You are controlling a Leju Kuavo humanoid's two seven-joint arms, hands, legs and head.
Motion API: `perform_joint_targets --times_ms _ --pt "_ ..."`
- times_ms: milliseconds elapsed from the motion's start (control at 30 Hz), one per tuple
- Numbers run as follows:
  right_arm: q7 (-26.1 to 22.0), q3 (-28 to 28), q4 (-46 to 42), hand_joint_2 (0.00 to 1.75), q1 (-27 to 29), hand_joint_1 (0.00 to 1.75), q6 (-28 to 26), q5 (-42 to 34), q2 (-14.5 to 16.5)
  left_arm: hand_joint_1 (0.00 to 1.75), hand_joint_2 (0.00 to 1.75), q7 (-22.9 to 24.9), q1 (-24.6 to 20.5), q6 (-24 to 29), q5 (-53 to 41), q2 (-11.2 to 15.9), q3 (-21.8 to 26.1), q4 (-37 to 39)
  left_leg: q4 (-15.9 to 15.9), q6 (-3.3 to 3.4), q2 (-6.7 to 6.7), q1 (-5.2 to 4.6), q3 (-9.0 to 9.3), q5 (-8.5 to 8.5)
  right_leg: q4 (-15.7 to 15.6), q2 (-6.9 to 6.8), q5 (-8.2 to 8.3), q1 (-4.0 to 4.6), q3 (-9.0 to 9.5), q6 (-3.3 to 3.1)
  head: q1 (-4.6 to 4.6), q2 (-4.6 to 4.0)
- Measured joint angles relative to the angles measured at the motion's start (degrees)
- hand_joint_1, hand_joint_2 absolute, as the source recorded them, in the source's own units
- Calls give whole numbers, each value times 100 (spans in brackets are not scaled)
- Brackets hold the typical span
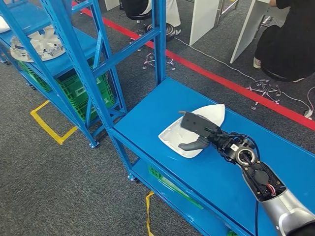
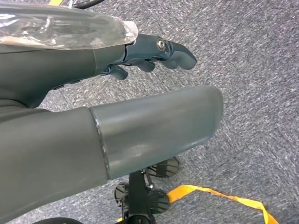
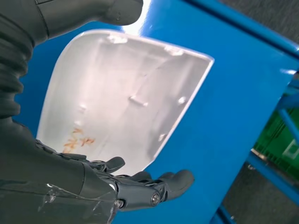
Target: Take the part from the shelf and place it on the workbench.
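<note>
The white curved part (image 1: 173,139) lies on the blue workbench (image 1: 148,110), hollow side up. My right hand (image 1: 200,132) hovers over its near half, fingers spread and thumb apart, gripping nothing. In the right wrist view the part (image 3: 123,98) rests flat on the blue top, between the thumb (image 3: 112,11) and the dark fingers (image 3: 155,186), which reach along its edge; I cannot tell if they touch it. My left hand (image 2: 105,116) hangs over the grey carpet, fingers extended and holding nothing.
The blue shelf rack (image 1: 79,64) stands at left, carrying a white fan-like part (image 1: 37,44) and green crates (image 1: 81,91). Yellow tape (image 1: 48,125) and a red line (image 1: 223,81) mark the floor. A person (image 1: 290,44) sits at the far right beside white desks.
</note>
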Motion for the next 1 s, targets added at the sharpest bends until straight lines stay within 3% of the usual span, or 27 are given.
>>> perform_joint_targets --times_ms 600,1000 --pt "39 232 -101 175 -142 0 237 -180 -111 0 0 23 -17 -2 32 -4 -3 0 2 0 0 0 1 0 0 1 0 -1 -1 0 -4 0" --pt "597 516 -390 175 198 0 -157 663 -131 0 0 11 -2 32 105 -4 -3 0 0 -1 1 0 1 -1 0 1 -1 0 0 0 -2 0"
